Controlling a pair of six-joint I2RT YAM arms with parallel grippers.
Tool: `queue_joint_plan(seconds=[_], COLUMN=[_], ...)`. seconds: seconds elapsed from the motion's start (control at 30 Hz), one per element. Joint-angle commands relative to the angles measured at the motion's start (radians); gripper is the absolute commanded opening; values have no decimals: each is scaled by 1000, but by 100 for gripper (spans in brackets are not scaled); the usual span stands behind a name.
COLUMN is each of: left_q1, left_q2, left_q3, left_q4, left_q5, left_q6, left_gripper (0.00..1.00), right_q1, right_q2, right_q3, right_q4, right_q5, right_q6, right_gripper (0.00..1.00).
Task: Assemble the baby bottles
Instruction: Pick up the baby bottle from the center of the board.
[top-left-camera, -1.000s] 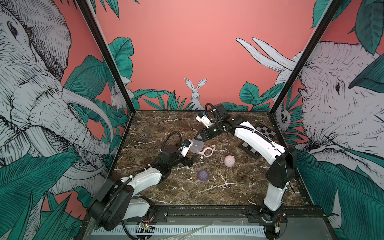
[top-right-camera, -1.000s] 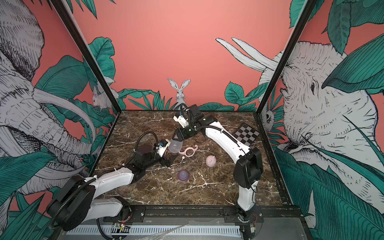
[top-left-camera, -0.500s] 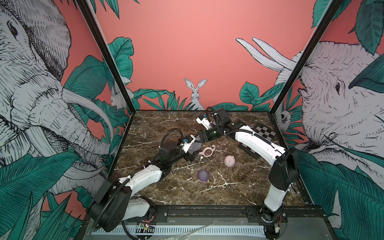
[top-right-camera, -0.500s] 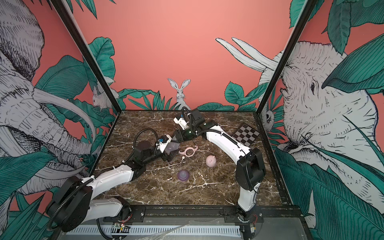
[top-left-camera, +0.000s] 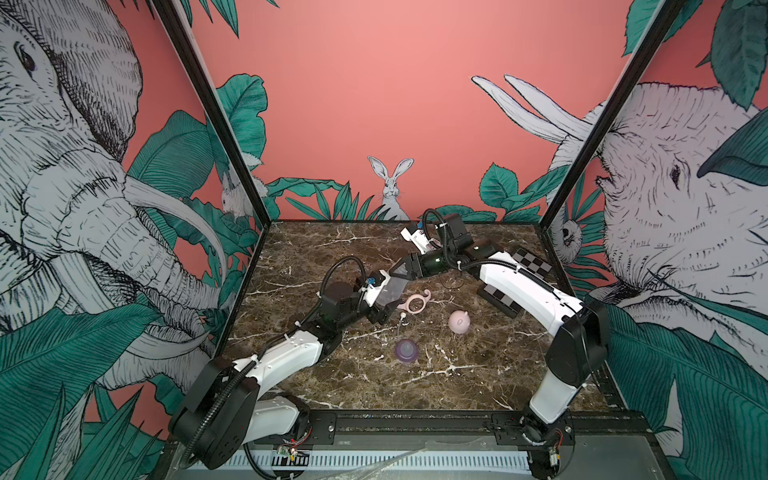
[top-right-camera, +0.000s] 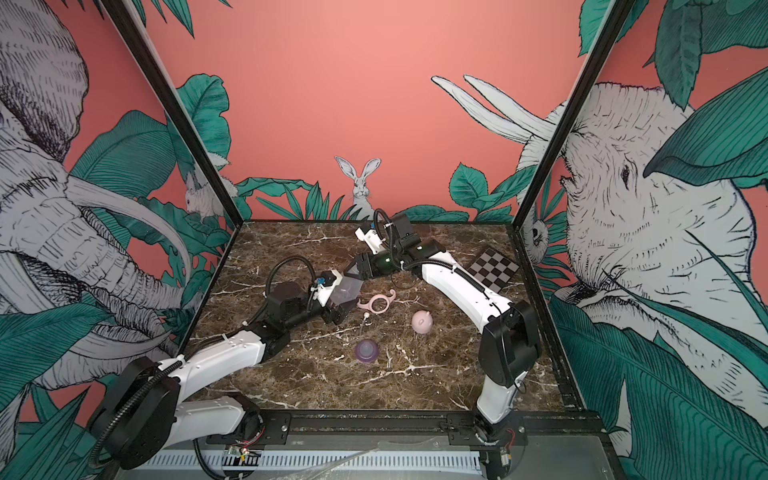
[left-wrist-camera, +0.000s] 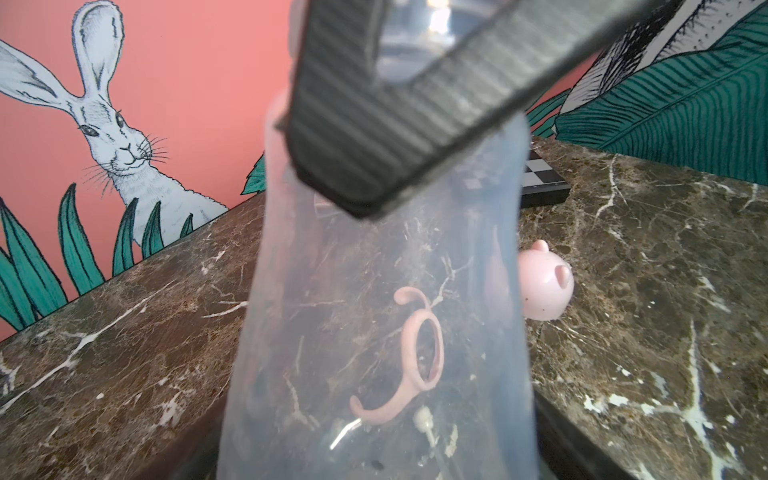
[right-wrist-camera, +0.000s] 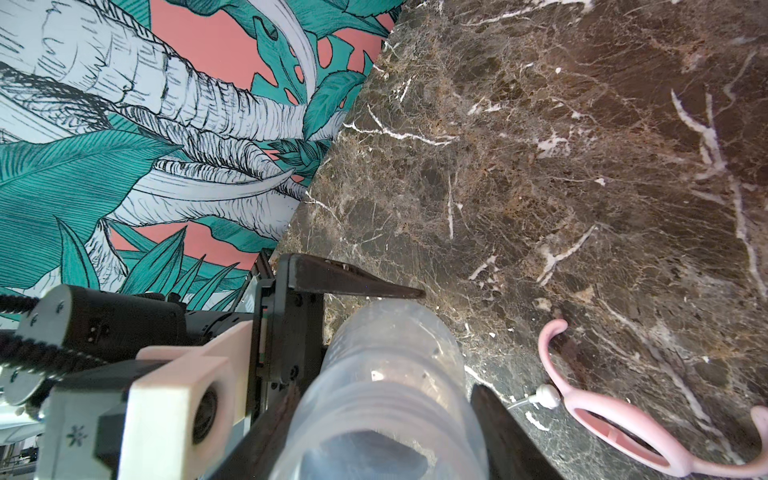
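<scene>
The clear bottle (top-left-camera: 390, 289) (top-right-camera: 347, 291) hangs above the marble floor, held from one end. My right gripper (top-left-camera: 401, 270) (right-wrist-camera: 386, 415) is shut on its threaded neck. My left gripper (top-left-camera: 386, 300) (left-wrist-camera: 374, 457) is open around its body (left-wrist-camera: 374, 332). Loose on the floor just right of it lie the pale pink two-handled collar ring (top-left-camera: 415, 302) (right-wrist-camera: 615, 428) and the thin straw (top-left-camera: 401, 322). In front sits the purple nipple (top-left-camera: 406, 350) (top-right-camera: 365, 350). The pink eared cap (top-left-camera: 459, 321) (left-wrist-camera: 544, 286) stands further right.
A checkered board (top-left-camera: 532, 264) (top-right-camera: 492, 270) lies at the back right, partly under my right arm. Printed walls close the floor at the left, back and right. A black frame rail (top-left-camera: 415, 419) runs along the front edge.
My left gripper moved up around the bottle's body. The right gripper kept its hold on the neck and shifted slightly right.
</scene>
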Motion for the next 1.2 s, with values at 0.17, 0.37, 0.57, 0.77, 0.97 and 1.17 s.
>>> queue_joint_plan(seconds=[0.17, 0.37, 0.57, 0.77, 0.97, 1.17], left_q1=[-3, -3, -3, -3, -3, -1], left_q2=[9, 26, 33, 7, -23, -77], left_q3=[24, 25, 29, 20, -4, -38], left_q4=[18, 30, 34, 35, 33, -11], left_q5=[-4, -2, -3, -17, -33, -70], left_q6=[0, 1, -6, -4, 0, 17], left_gripper=[81, 85, 78, 72, 70, 70], right_q1=[-2, -3, -2, -7, -79, -184], right_q2=[-19, -9, -3, -25, -114, -186], right_q3=[-2, 6, 3, -15, -72, -153], right_q4=[42, 44, 44, 83, 151, 56], right_q5=[-54, -68, -75, -79, -74, 9], right_q6=[8, 16, 18, 4, -25, -158], right_gripper=[50, 51, 52, 77, 98, 99])
